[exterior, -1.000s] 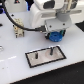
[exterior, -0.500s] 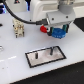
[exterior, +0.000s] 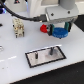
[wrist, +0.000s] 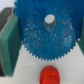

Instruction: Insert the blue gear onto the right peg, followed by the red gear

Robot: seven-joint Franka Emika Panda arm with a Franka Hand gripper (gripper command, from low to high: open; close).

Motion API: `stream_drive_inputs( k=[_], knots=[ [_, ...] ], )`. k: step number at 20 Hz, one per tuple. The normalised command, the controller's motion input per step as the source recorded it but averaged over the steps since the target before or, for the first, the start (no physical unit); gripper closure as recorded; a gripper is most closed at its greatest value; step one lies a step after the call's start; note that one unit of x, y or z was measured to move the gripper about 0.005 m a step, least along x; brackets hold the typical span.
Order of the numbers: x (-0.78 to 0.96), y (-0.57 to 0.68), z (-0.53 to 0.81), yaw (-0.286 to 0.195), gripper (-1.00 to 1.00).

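— So, starting close in, what do we have at the claw (exterior: 61, 29)?

— From the wrist view we see the blue gear (wrist: 46, 31) filling most of the frame, its centre hole clear, with the teal fingers (wrist: 9, 45) pressed against its toothed rim. We'd call the claw closed on the gear across its width, opened only as far as the disc forces it.

— And the red gear (wrist: 50, 75)?

— Just beyond the blue gear's rim in the wrist view, lying on the white table (exterior: 15, 60). In the exterior view it peeks out right beside the blue gear (exterior: 61, 32), on the exterior view's left of it (exterior: 47, 28).

— Where's the blue gear against the plate (exterior: 46, 56)?

— Held up off the table, behind the plate and apart from it. The right peg (exterior: 52, 50) stands on the plate, nearer the camera than the gear.

— How will the gear handle?

— We judge it light, stiff plastic. Teeth give the fingers purchase, but a flat disc pinched at the rim can tilt, so holding it across the widest part seems soundest.
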Motion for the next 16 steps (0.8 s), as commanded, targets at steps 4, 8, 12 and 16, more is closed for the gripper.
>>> stream_drive_inputs(
  k=[4,8,12,16],
  knots=[
    [0.66,-0.35,0.22,0.000,1.00],
    [0.63,-0.30,0.14,0.000,1.00],
    [0.58,-0.25,0.06,0.000,1.00],
    [0.41,-0.18,-0.01,0.000,1.00]
  ],
)
